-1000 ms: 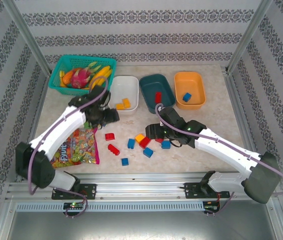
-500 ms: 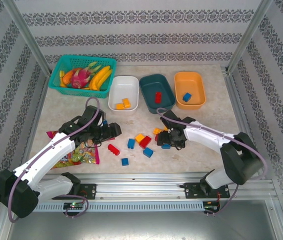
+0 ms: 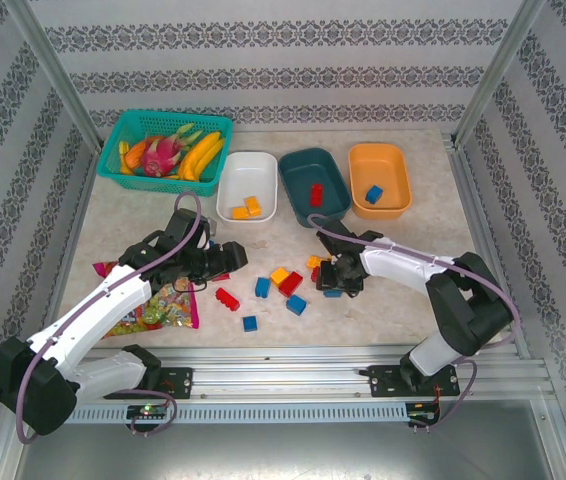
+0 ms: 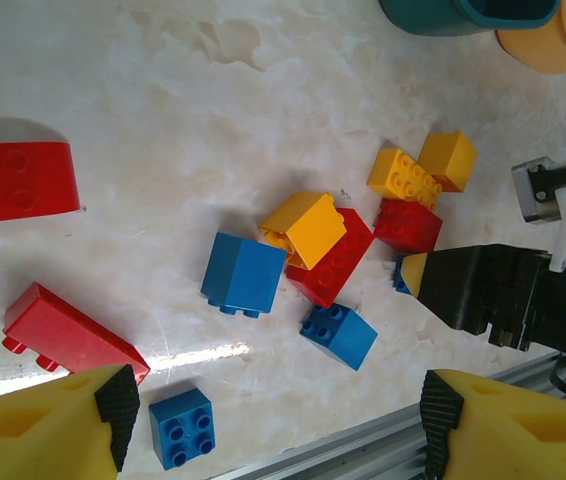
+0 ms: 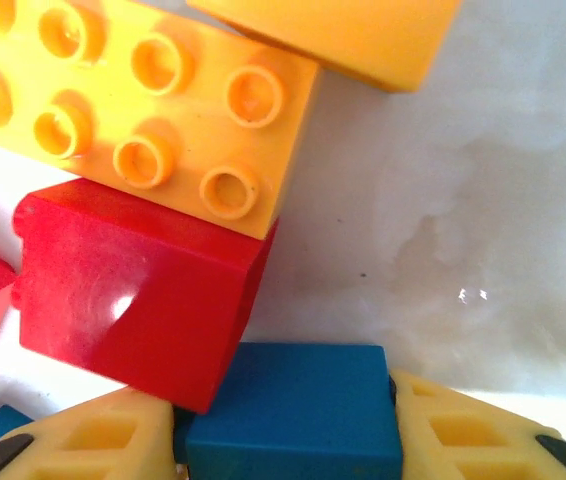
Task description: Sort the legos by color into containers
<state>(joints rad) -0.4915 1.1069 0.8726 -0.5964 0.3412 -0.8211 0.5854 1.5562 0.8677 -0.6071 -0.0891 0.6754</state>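
My right gripper (image 5: 288,432) is shut on a blue lego (image 5: 293,412) that rests on the table, its fingers (image 5: 93,435) pressed to both sides. A red lego (image 5: 133,285) and a yellow one (image 5: 138,110) lie just beyond it. From above, the right gripper (image 3: 331,280) sits right of the loose legos. My left gripper (image 4: 273,430) hangs open above the table, over a blue lego (image 4: 183,428), and shows from above (image 3: 225,258). The white container (image 3: 247,172) holds yellow legos (image 3: 246,208), the teal container (image 3: 314,172) a red one (image 3: 315,194), the orange container (image 3: 379,160) a blue one (image 3: 374,194).
Loose legos lie mid-table: red (image 3: 227,298), blue (image 3: 262,288), yellow (image 3: 280,275), red (image 3: 291,284), blue (image 3: 296,305), blue (image 3: 250,323). A candy bag (image 3: 153,300) lies under the left arm. A teal basket of toy fruit (image 3: 163,145) stands back left.
My right gripper's jaws have come together on the blue lego. My left arm swung from the white container toward the loose legos, then held still with its jaws open.
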